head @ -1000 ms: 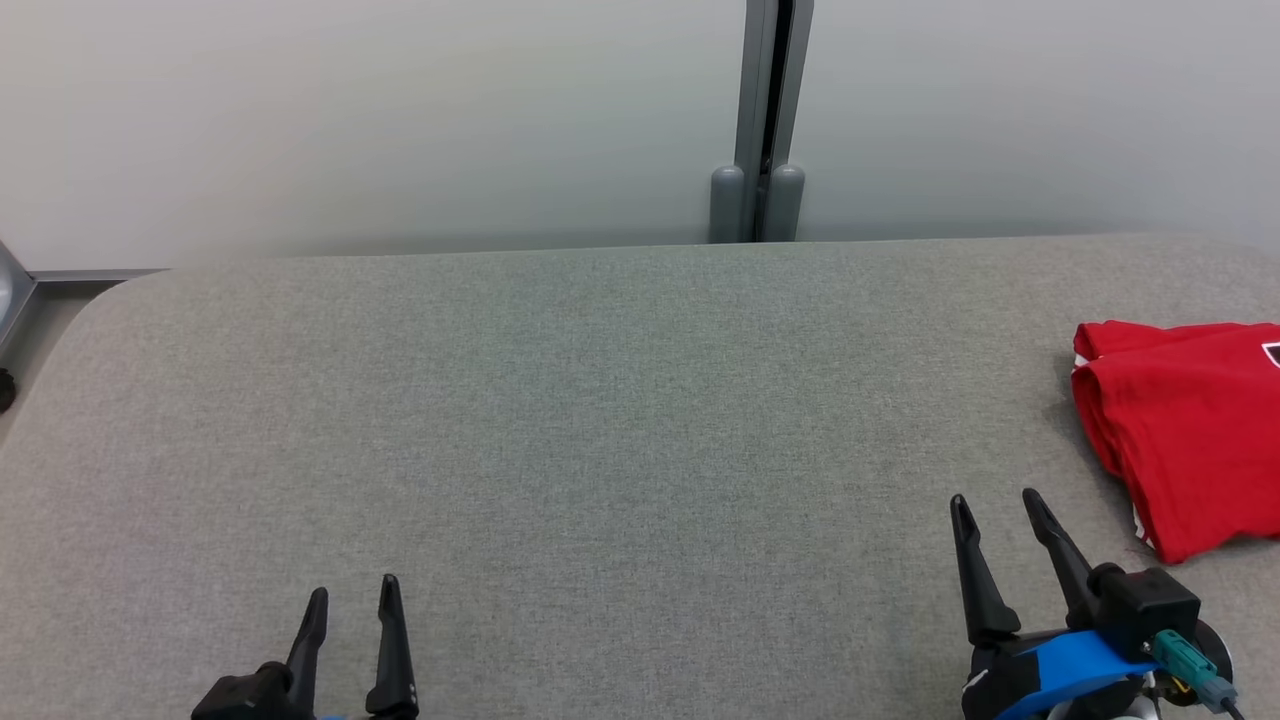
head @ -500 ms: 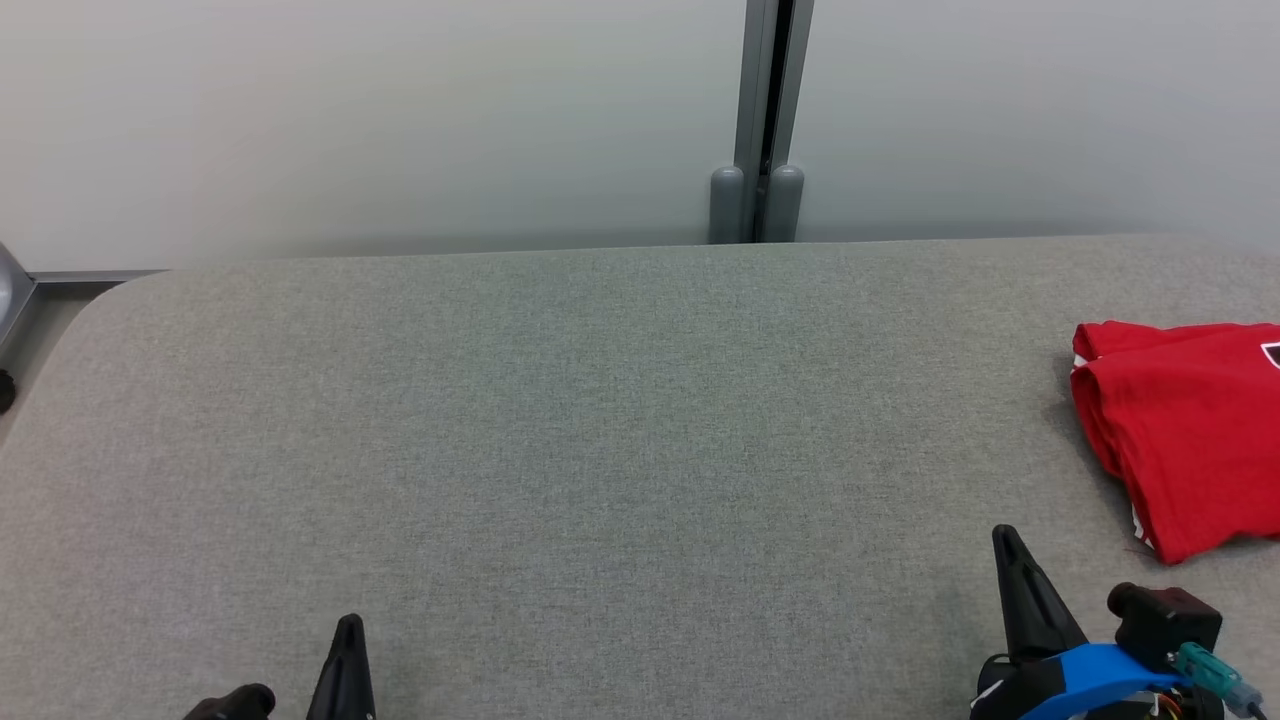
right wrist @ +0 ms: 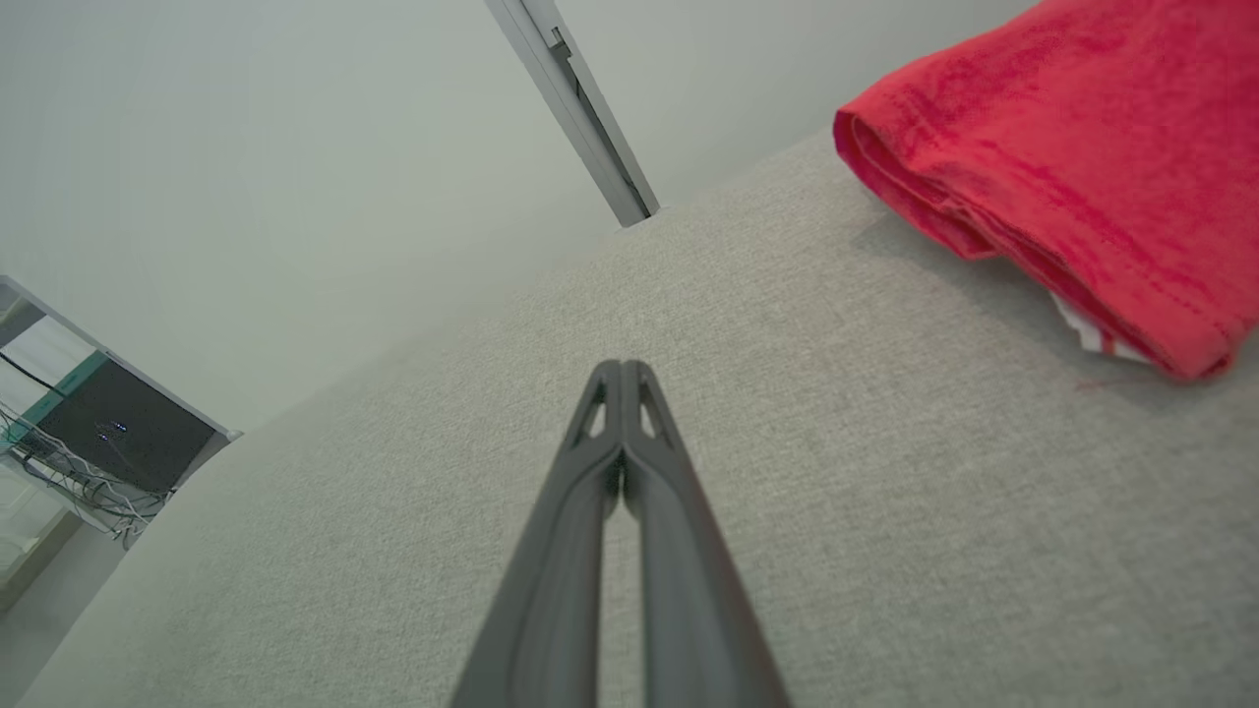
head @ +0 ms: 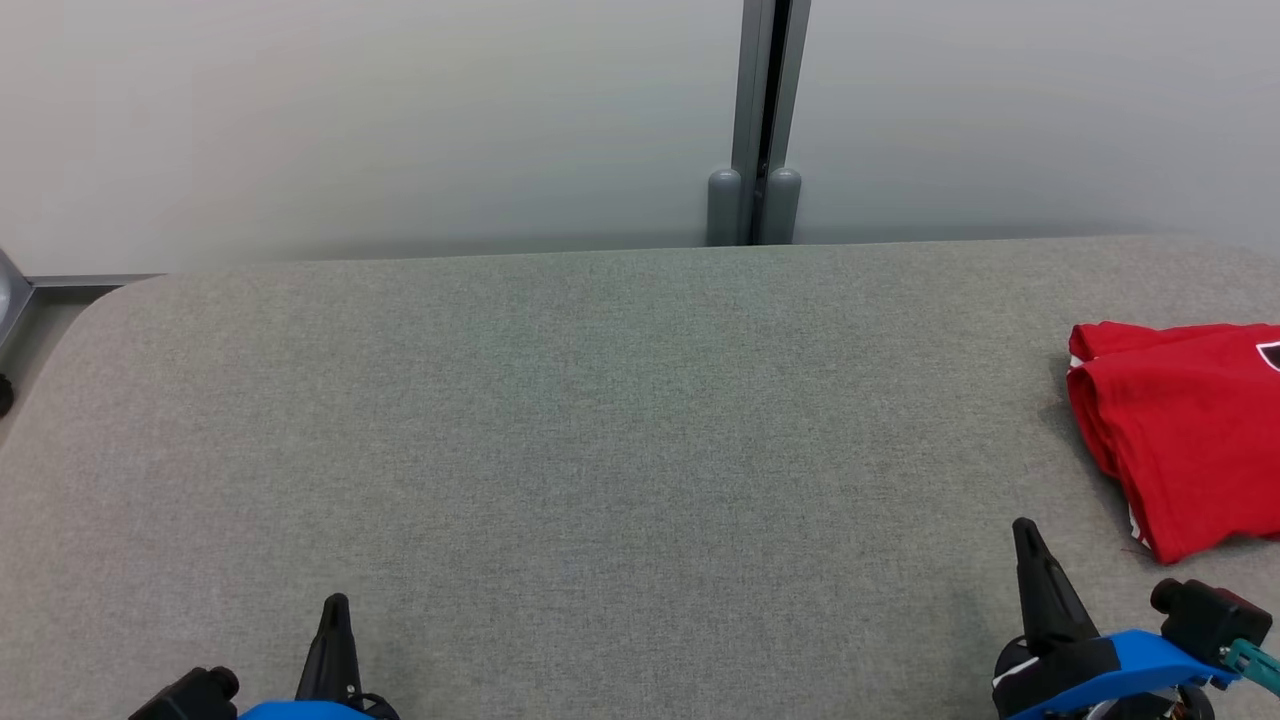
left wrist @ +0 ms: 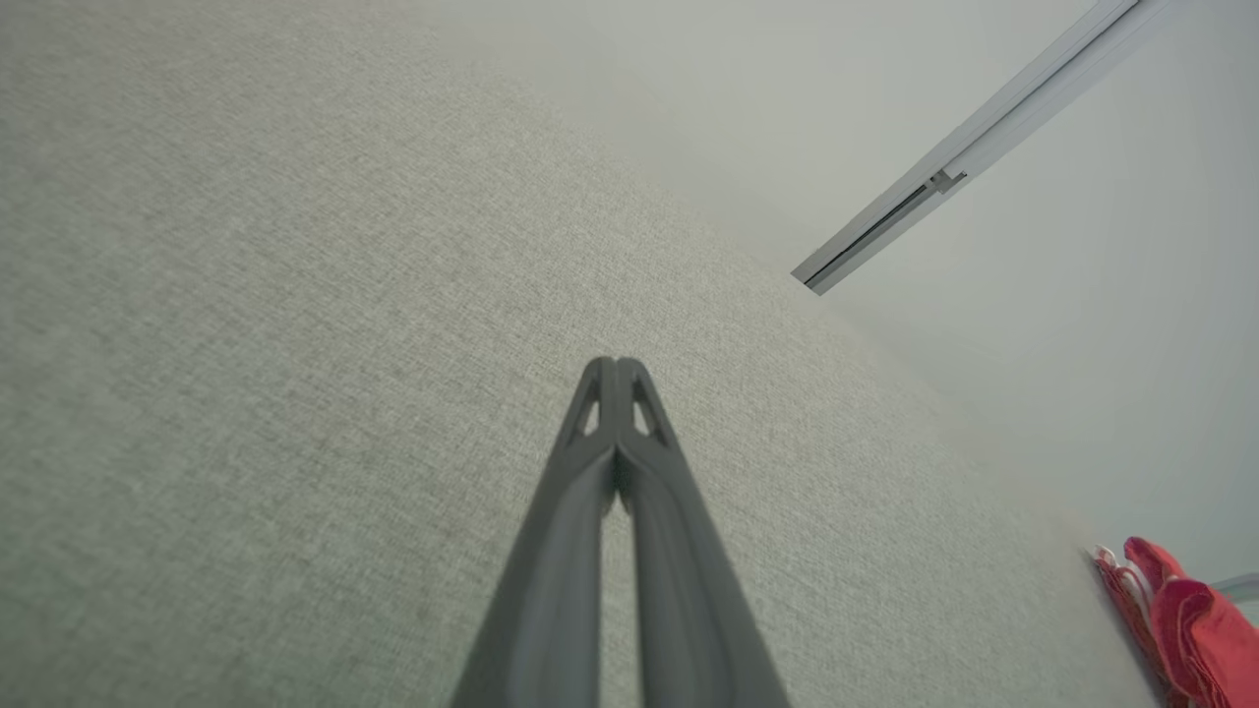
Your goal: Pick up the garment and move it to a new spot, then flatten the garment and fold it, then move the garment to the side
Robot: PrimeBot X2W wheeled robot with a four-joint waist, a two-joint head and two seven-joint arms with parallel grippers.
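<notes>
The garment (head: 1190,430) is red and lies folded at the right edge of the grey table (head: 600,420), running out of the head view. It appears large at the upper right of the right wrist view as the garment (right wrist: 1082,167), and as a small red corner, the garment (left wrist: 1190,629), in the left wrist view. My right gripper (head: 1028,545) is shut and empty near the table's front edge, a little to the left of the garment and apart from it. My left gripper (head: 335,612) is shut and empty at the front left. Both grippers' tips meet: left gripper (left wrist: 615,366), right gripper (right wrist: 621,368).
A pale wall with a grey vertical post (head: 757,120) stands behind the table. Shelving with cables (right wrist: 79,442) lies off the table's far left. The table's rounded left corner (head: 90,300) borders a strip of floor.
Both grippers have shut from open. Both have drawn back toward the table's front edge, the right one also shifting slightly to the right. The garment has not moved.
</notes>
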